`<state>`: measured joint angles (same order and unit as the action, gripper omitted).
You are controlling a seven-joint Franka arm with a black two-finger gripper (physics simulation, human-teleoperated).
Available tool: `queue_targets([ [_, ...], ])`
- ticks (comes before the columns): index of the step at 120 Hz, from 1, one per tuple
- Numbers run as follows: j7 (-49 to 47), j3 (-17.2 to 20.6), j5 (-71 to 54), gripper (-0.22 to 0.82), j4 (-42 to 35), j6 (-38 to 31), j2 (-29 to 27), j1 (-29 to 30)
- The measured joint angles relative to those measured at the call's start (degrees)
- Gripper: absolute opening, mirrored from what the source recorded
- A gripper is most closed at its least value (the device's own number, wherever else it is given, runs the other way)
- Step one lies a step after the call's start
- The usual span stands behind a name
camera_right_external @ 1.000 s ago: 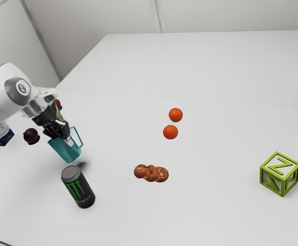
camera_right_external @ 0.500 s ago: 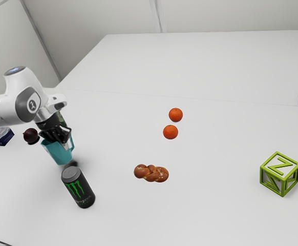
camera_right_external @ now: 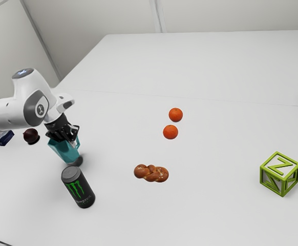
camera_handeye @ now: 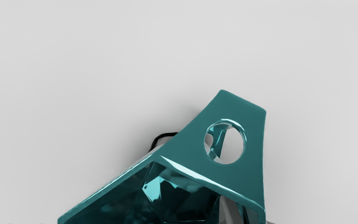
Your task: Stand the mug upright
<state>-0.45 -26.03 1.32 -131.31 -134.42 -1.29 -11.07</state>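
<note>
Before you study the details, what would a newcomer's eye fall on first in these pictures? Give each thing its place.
Probably the lime-green letter block, alone toward the exterior view's right, and the two vivid oranges close together near the middle of that view. Then the teal mug, tilted in the tool toward the exterior view's left, with a black can beside it, nearer the camera.

The tall black can (camera_right_external: 78,187) stands near the twisty brown bread (camera_right_external: 151,173), with two little oranges (camera_right_external: 173,123) close together, a green block (camera_right_external: 280,174) far off, and a dark round fruit (camera_right_external: 31,136) by a blue-and-white box (camera_right_external: 0,137).
</note>
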Motion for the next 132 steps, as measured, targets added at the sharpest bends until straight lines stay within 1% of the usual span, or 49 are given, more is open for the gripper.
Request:
queue_targets([
  [30, -2.61, -0.31, -0.2, -0.18, 0.21, -0.2, 3.38, 0.01],
  [49, -3.69, -0.36, -1.13, -0.18, 0.6, 0.08, 4.45, -0.99],
  [71, -3.97, -0.54, -1.56, 0.21, 0.84, 0.46, 4.74, -1.83],
  [77, -3.96, -0.68, -1.6, 0.3, 0.94, 0.56, 4.75, -1.76],
  [85, -3.94, -0.75, -1.62, 0.38, 1.28, 0.85, 4.69, -1.5],
  [94, -3.84, -0.83, -1.53, 0.45, 1.55, 1.24, 4.56, -1.37],
  [105, -3.72, -0.9, -1.51, 0.5, 2.17, 2.22, 3.8, -1.43],
  [132, -3.05, -1.04, -1.37, 0.57, 5.34, 6.24, 2.05, -1.49],
])
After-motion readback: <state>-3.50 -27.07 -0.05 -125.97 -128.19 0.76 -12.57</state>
